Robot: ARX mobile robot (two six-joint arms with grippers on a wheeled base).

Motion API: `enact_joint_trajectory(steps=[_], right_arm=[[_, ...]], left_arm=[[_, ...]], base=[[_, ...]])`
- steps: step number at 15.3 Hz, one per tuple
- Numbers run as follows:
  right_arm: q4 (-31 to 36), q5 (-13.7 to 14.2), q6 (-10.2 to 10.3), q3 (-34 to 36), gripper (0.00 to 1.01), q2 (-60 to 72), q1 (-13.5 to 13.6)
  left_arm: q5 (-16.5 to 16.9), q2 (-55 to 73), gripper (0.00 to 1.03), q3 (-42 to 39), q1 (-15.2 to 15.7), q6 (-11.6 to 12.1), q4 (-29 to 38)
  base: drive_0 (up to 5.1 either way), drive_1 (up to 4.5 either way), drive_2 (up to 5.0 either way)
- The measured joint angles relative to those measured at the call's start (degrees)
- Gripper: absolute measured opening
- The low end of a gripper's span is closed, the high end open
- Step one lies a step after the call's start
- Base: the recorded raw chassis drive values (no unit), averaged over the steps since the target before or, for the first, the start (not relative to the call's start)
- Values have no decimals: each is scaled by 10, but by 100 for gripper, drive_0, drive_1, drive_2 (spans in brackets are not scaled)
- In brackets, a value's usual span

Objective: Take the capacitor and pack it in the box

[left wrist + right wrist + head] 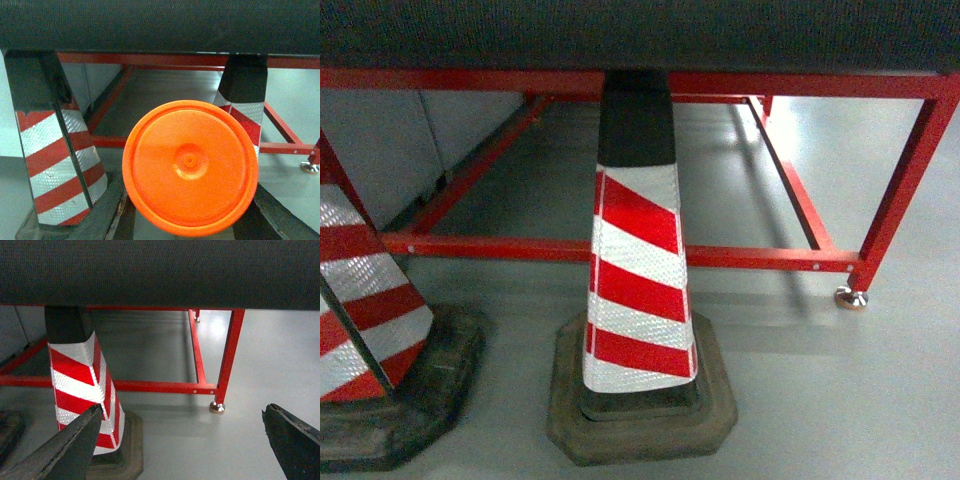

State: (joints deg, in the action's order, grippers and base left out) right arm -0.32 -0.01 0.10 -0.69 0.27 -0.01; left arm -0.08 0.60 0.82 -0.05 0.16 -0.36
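Box wasn't in any of the three views, and nothing I could safely call the capacitor either. The only candidate was an orange disc point(190, 167) filling the middle of the left wrist view. The left hand point(192, 222) looked clenched on it, with dark fingers point(280, 220) poking out at the bottom on either side.

Everything was down low, facing under the desk point(640, 35): dark edge across the top of every frame, red frame point(620, 250) below it, grey floor point(820, 400), a metal foot point(850, 297) at lower right. A red-and-white striped cone point(635, 270) stood dead centre in the head view, right in front of the frame, with a second cone point(360, 300) at the left edge.

The right hand point(180, 440) was released, fingers point(65, 450) spread wide and nothing between them.
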Motion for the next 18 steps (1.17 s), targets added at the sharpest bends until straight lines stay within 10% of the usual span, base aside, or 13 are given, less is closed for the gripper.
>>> enact_joint_trajectory(steps=[18], right_arm=[[1,0,0,0,98,0,0]], left_arm=[[0,0,42,0,0,-1,0]], base=[[0,0,0]])
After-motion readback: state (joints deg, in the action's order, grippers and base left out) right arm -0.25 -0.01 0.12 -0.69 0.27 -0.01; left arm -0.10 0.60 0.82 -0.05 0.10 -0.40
